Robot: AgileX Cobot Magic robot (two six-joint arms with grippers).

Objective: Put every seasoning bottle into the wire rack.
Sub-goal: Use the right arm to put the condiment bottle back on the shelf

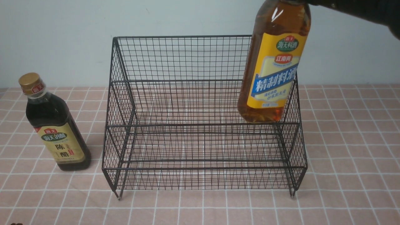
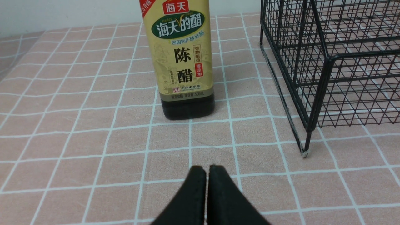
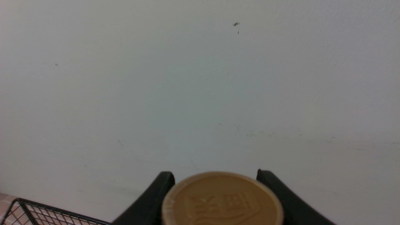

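One amber bottle (image 1: pixel 275 65) between the closed-in fingers of the right end effector (image 3: pixel 217 187), cap gripped.

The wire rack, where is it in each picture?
Front view: the black wire-mesh rack stands in the middle.
Left wrist view: part of it shows at the upper right edge.
Right wrist view: only a corner shows, at the bottom left.
Shared landmark: the pale wall behind it, in all three.
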